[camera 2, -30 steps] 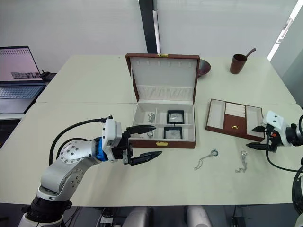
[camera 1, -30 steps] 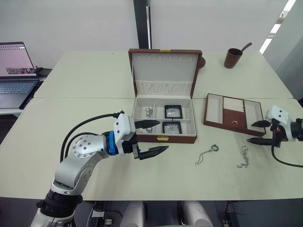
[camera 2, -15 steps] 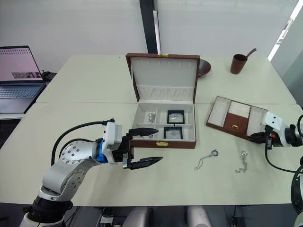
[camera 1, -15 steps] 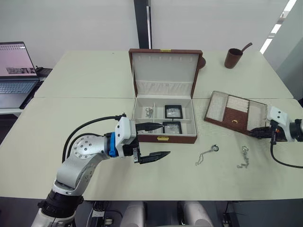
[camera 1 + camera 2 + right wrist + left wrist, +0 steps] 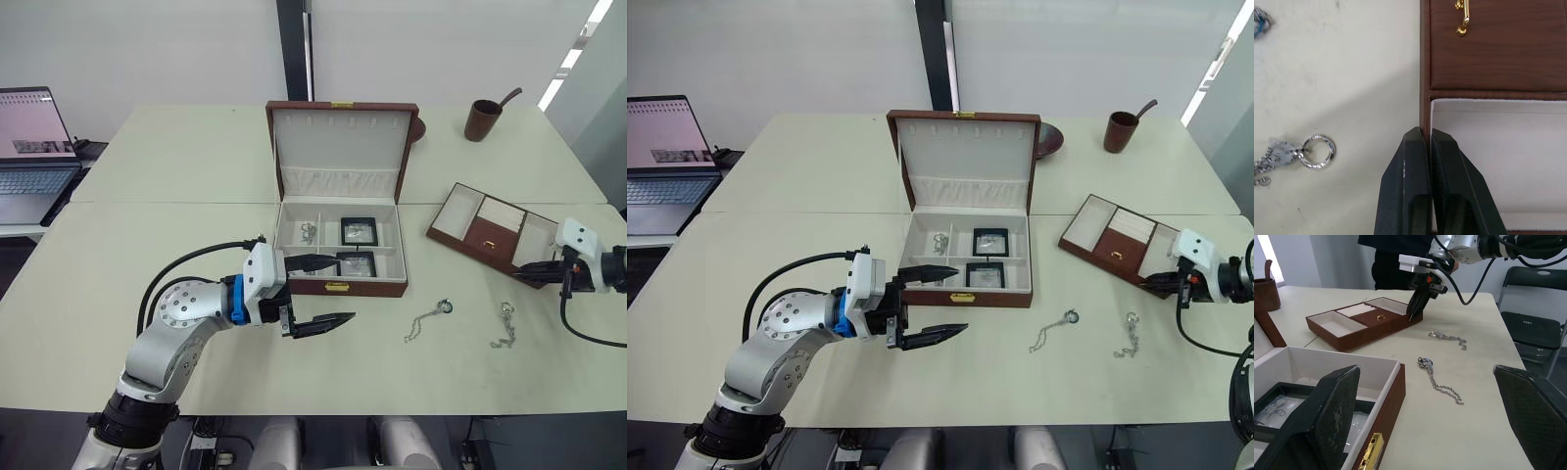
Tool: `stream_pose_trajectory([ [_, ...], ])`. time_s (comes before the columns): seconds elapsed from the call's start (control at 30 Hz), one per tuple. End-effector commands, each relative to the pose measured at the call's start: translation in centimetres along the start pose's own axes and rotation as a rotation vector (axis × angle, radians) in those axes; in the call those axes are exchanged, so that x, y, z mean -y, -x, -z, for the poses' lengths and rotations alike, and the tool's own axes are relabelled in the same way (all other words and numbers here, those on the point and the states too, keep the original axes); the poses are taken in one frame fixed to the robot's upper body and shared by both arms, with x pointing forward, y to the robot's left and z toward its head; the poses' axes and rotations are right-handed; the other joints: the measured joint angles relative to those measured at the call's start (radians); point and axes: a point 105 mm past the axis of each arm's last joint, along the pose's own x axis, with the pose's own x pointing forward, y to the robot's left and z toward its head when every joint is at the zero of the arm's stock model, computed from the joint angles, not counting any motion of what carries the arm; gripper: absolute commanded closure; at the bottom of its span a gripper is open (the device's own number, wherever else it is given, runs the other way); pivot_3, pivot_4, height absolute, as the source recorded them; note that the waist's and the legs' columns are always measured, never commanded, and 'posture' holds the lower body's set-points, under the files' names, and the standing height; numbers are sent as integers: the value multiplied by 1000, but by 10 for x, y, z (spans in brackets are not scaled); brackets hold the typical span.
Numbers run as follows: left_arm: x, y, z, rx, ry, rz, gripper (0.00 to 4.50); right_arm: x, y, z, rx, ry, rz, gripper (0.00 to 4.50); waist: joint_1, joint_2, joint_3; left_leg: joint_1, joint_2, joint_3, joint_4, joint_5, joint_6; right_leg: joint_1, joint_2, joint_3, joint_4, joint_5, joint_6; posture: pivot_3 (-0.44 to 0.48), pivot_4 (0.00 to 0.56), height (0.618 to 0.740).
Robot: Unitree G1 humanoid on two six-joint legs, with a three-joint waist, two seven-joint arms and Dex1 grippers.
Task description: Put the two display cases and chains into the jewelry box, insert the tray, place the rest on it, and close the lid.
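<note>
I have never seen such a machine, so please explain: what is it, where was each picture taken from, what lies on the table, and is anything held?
It is a two-armed robot. Two pictures come from its head, two from its wrists. On the table stands an open jewelry box holding two display cases and a chain. Two more chains lie loose. The right end effector is shut on the wall of the tray, seemingly lifting one end. The left end effector hangs open, holding nothing. A laptop and a brown cup stand aside.
</note>
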Motion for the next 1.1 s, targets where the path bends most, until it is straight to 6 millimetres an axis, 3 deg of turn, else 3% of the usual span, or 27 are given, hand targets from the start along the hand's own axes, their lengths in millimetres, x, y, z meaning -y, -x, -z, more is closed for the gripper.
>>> stream_pose_trajectory([
  [0.03,-1,2,-5,24,-21,-33,0,6,29,-19,65,62,63,4495,1,1,0,0,0,0,0,0,0,0,0,0,0,0,0,0,150,740],
  [0.17,-2,7,-3,31,-6,-86,0,-5,39,-22,66,88,52,4495,2,1,0,-1,0,-1,0,0,0,0,-1,0,0,0,0,0,150,740],
  [0.3,-1,20,2,23,25,-162,0,-32,48,-29,42,117,5,4495,4,2,0,-1,1,-2,0,0,0,0,-1,-1,0,0,0,0,150,740],
  [0.6,-1,39,7,3,48,-262,0,-94,46,-68,33,197,-151,4495,2,4,-1,0,0,-1,0,0,0,0,1,-1,0,0,0,0,150,740],
  [0.97,4,61,11,-2,67,-451,0,-119,28,-106,99,296,-239,4495,3,2,0,0,1,-2,0,0,0,0,1,-1,-1,0,0,0,150,740],
  [1.1,8,73,15,-13,82,-545,0,-124,4,-123,132,351,-278,4495,-1,0,1,0,1,-1,0,0,0,0,1,-1,-1,0,0,0,150,740],
])
